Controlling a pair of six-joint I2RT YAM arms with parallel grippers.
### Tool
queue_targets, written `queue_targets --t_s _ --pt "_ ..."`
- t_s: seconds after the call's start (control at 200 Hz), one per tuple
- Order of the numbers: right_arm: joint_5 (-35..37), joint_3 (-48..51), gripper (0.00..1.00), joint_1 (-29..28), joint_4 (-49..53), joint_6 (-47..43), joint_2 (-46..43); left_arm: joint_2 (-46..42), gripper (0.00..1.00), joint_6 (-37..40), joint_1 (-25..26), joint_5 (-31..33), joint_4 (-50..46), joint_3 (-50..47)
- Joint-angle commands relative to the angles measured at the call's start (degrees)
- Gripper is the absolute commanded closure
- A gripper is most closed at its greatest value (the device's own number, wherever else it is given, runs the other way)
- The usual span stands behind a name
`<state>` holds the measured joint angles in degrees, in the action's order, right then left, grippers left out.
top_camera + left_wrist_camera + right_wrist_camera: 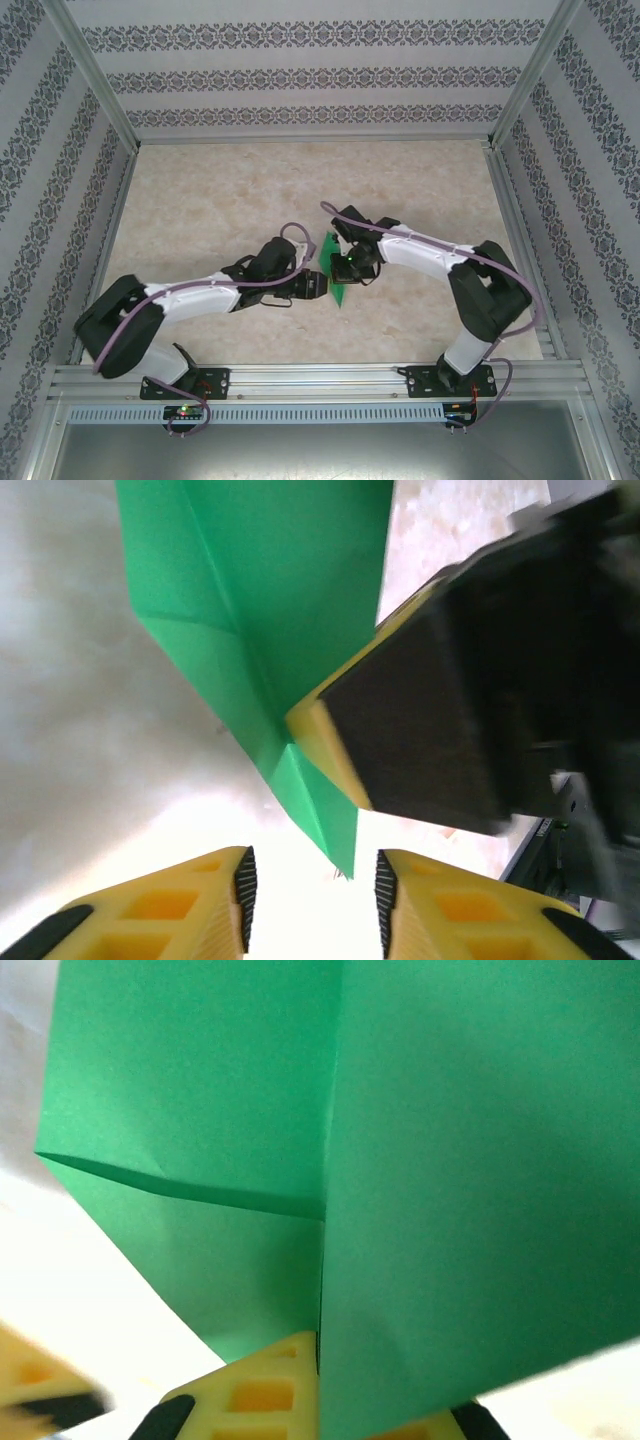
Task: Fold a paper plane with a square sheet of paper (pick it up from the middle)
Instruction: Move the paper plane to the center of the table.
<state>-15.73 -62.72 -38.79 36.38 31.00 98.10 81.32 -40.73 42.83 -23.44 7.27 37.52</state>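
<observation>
Between the pads of the right claw (347, 266), which is clenched tight, stands the sheet of green paper (280, 580). It is pinched near its lower end and looks lifted off the worktop (220, 200). Just beside the right claw and facing it, the left claw (312, 885) is released. Its two fingers stand apart with a bare gap between them. The paper's pointed end hangs just ahead of that gap, touching neither pad as far as I can tell.

Judging by the creases, the task is partway through. The sheet is not a flat square: a long fold runs down it, and slanted flaps overlap and taper to a sharp tip next to the right claw. The nose folds therefore look done. Away from the right claw the paper is broader than a slim dart, so I judge that the wing folds and a final pressing of the creases are left. Which fold comes next I cannot tell.

The paper is thin, matte and evenly bright green, with crisp, straight creases and free panels that are nearly flat with a slight bow. The claw fingers are yellow moulded plastic with open lattice cells, faced with black ribbed pads. From the left wrist, the outer back of the right claw's finger is a broad dark slab in front of the paper. Under the right claw the worktop is pale, smooth and faintly marbled.
</observation>
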Motion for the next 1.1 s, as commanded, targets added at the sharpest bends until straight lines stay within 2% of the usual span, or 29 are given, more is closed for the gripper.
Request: queue_targets --t_s 0.0,0.175,0.27,0.774,1.054,1.094 --pt "5.2 -4.3 0.93 -2.4 6.2 -2.1 3.7 -5.3 0.57 2.5 -3.2 2.7 -10.9 -1.6" --pt "7.0 -8.5 0.90 -4.3 7.4 -1.1 8.9 -14.2 0.49 4.1 -5.7 5.6 -18.7 -3.7" --pt "8.1 -10.8 0.90 -5.7 8.1 -0.7 11.1 -16.4 0.48 4.5 -7.5 4.7 -19.5 -5.1" --pt "17.7 -18.1 0.86 -11.3 13.7 2.9 17.8 -14.1 0.47 5.1 -8.9 2.2 -17.0 -6.7" --pt "19.3 -20.4 0.86 -12.3 15.3 2.8 18.7 -12.7 0.47 6.4 -8.9 2.5 -17.8 -5.7" --pt "19.3 -20.4 0.83 -12.2 15.3 2.6 18.3 -12.6 0.47 6.5 -8.9 2.3 -17.6 -5.4"
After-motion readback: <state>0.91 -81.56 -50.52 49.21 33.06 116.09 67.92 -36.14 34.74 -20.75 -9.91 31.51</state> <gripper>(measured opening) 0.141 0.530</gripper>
